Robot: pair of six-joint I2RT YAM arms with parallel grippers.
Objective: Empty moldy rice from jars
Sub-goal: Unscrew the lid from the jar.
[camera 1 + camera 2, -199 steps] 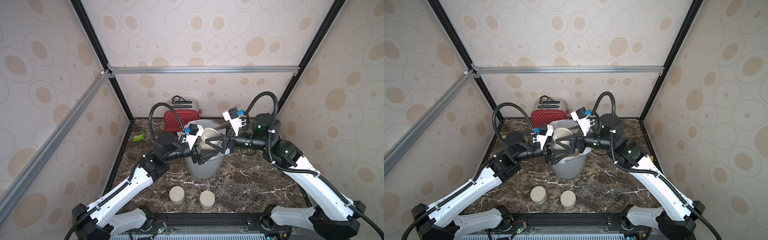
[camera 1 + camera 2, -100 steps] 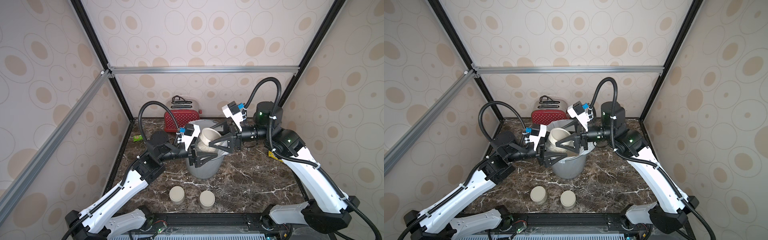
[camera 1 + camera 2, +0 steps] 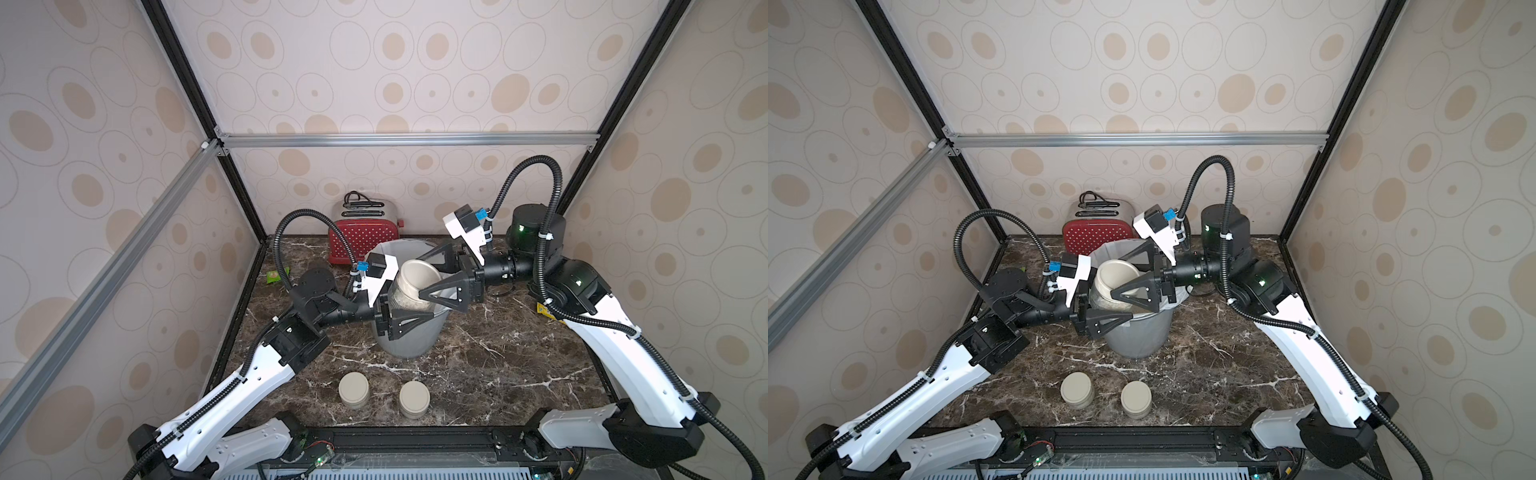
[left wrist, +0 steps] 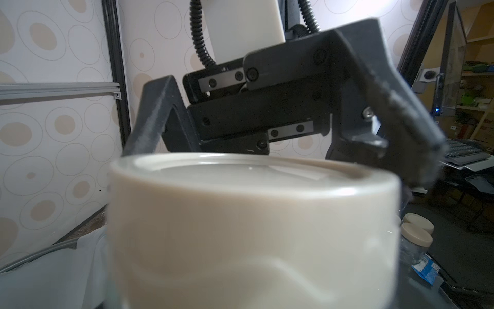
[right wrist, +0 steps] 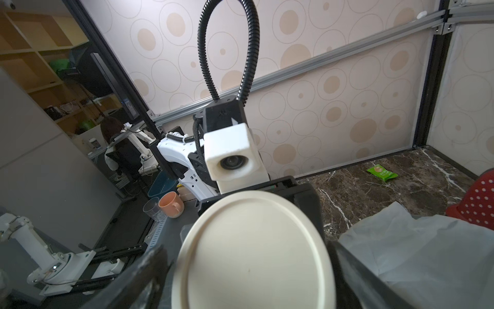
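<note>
Lid-off step above the bin (image 3: 411, 345): left gripper (image 3: 411, 297) clamps the jar (image 3: 397, 291); right gripper (image 3: 419, 276) sits spread around the lid (image 5: 254, 254). It needs closing, then twisting.

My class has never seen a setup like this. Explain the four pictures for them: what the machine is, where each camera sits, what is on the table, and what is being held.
This is a robot with two arms, each ending in a two-fingered pincer. Two pictures look down from overhead and are nearly alike. The other two come from cameras on the wrists, so they show close-ups.

On the marble table stand a grey bin with a white liner, two closed jars, a red toaster and a green packet.

Over the bin, the left pincer grips a tilted glass jar of pale rice. The right pincer straddles its cream lid but is not pressing on it.
</note>
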